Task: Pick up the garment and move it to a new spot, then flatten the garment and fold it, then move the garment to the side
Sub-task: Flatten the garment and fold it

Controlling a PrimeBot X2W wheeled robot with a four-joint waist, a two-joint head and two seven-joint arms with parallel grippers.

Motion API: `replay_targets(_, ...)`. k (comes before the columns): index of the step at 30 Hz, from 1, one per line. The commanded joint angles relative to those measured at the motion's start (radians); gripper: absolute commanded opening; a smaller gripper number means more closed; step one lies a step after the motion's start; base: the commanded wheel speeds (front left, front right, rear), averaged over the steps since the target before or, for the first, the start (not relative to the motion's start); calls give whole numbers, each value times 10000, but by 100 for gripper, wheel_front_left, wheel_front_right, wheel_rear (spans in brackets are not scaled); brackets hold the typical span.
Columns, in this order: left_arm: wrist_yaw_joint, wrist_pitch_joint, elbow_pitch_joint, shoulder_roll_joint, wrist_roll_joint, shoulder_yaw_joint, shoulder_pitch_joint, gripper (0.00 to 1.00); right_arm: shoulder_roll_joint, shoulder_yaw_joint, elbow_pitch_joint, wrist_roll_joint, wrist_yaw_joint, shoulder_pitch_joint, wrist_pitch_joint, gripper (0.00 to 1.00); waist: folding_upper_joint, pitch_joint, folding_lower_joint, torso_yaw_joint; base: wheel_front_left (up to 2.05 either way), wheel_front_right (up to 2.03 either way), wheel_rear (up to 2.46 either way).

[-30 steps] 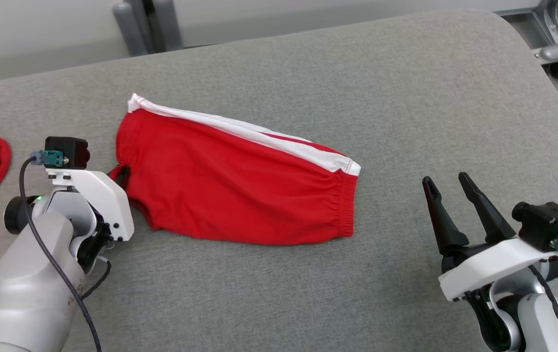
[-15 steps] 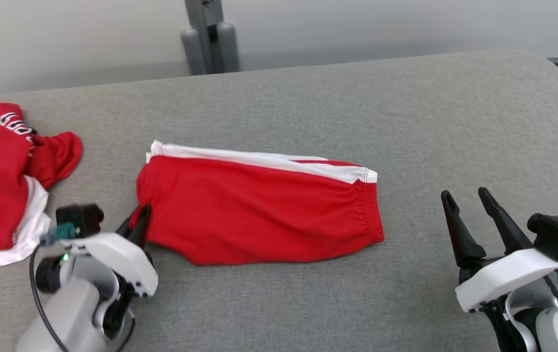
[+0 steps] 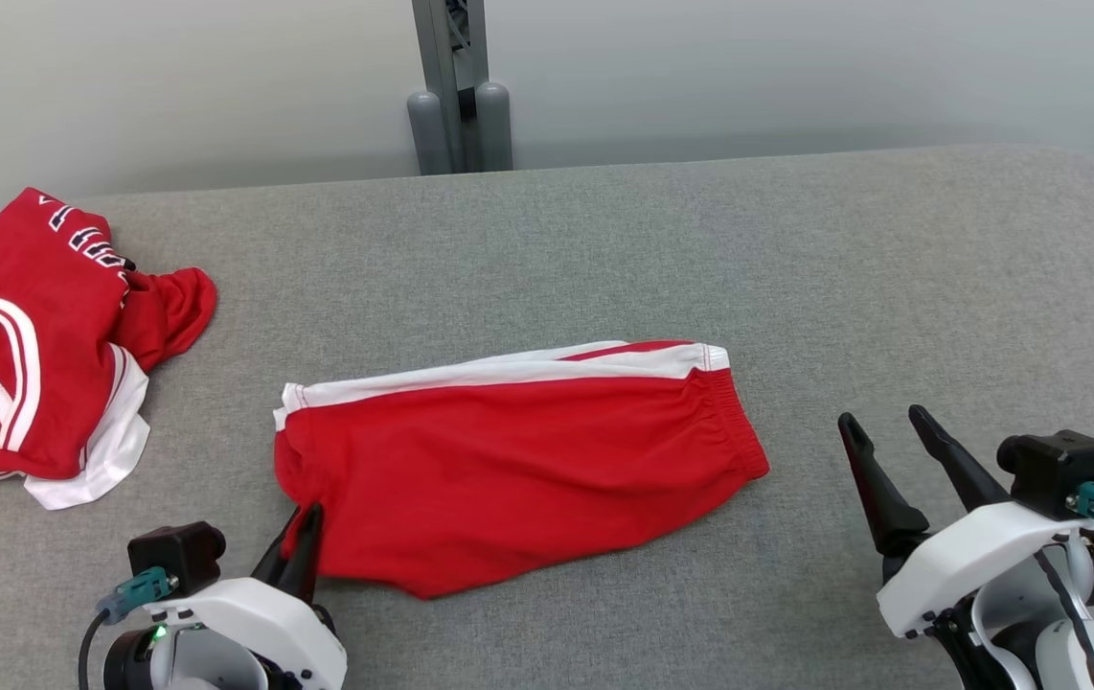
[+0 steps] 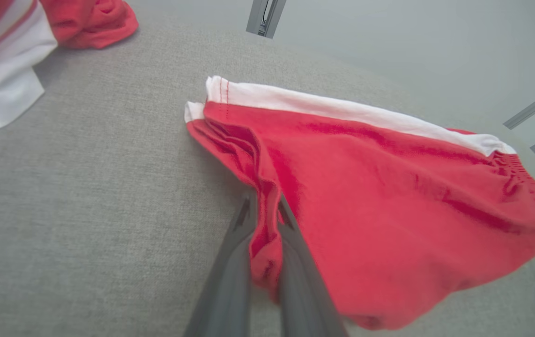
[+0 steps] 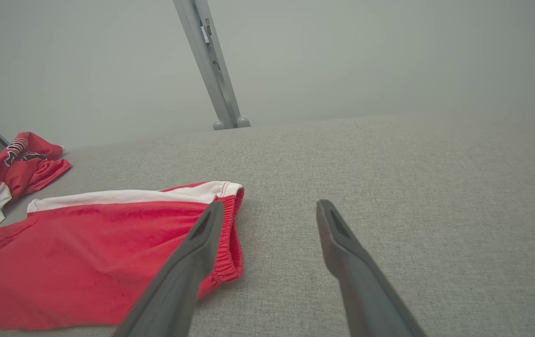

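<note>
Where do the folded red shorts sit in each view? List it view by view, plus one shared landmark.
Head view: red shorts lower centre, near-left corner pinched by left gripper.
Left wrist view: red shorts centre to right, edge bunched between the fingers.
Right wrist view: red shorts lower left.
Shared landmark: grey post at the top of every view.

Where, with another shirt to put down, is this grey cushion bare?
Bare: grey cushion right of the red white-striped shorts, beyond the open right gripper, and the strip behind them. Crowded: left end, with the crumpled red-and-white jersey and the left gripper pinching the shorts.
</note>
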Motion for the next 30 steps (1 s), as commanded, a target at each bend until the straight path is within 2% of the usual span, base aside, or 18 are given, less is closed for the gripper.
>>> replay_targets(1,123,-38,-71,92,75,52,111,0,-66,15,78,18,1,-124,59,100,0,-25,0,-4,0,0,0)
replay_targets(3,252,-128,-74,109,124,99,128,0,-64,111,175,33,1,-177,74,100,0,-46,0,-10,0,0,0)
replay_targets(4,305,-165,-63,104,146,106,133,30,-66,158,229,73,1,-210,95,100,0,-55,0,-11,0,0,0)
replay_targets(5,347,-256,-64,108,206,119,126,75,-64,219,293,125,1,-239,122,100,0,-65,0,-8,0,0,0)
replay_targets(6,396,-330,-51,117,236,136,121,100,-64,261,352,154,1,-275,146,100,0,-78,0,0,0,0,0)
replay_targets(17,762,-1307,-730,475,968,295,319,100,-64,659,1174,611,1,-711,527,100,0,-223,0,481,0,0,0)
replay_targets(24,1278,-1329,-2008,602,1278,220,759,100,-67,510,2752,606,1,-1300,768,100,0,-167,0,1125,0,0,0)
replay_targets(30,1485,-1223,-2621,590,1278,157,961,100,-70,157,4152,849,1,-1659,360,100,0,39,0,1648,0,0,0)
